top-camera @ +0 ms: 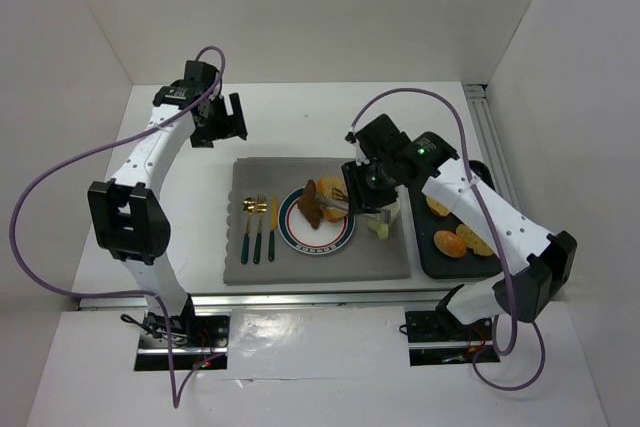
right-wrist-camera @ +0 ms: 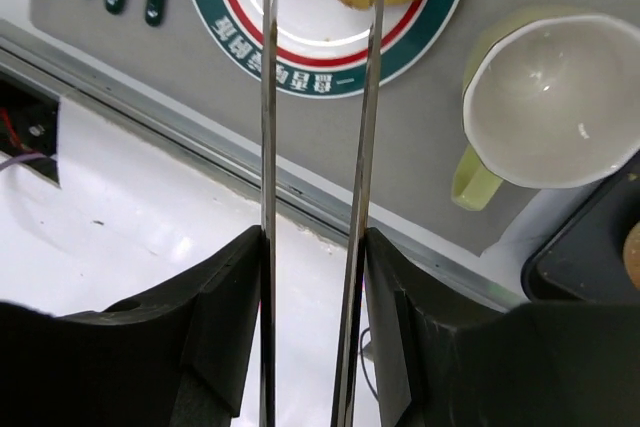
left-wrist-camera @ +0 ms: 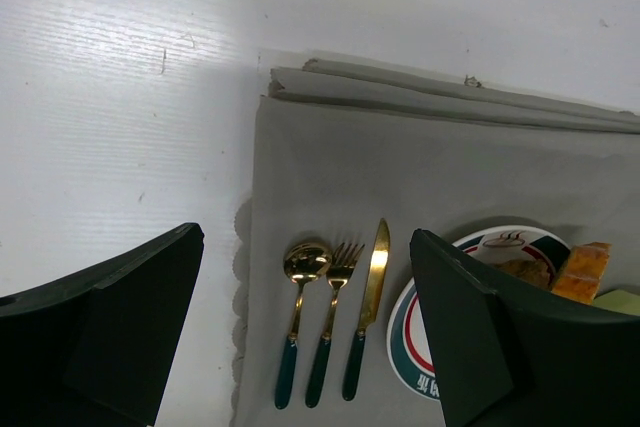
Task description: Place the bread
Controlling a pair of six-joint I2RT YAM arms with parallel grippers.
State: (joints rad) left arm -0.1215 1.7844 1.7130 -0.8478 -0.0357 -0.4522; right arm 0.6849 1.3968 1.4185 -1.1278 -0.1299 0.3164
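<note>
Bread lay on the ringed plate in the middle of the grey mat, beside a darker piece. The right end effector was clenched on metal tongs reaching over the plate; whether they pinched the bread could not be told. A green cup crowded the plate's right side, with a black tray of rolls beyond. Spoon, fork and knife lay left of the plate. The left end effector hung released over the worktop.
</note>
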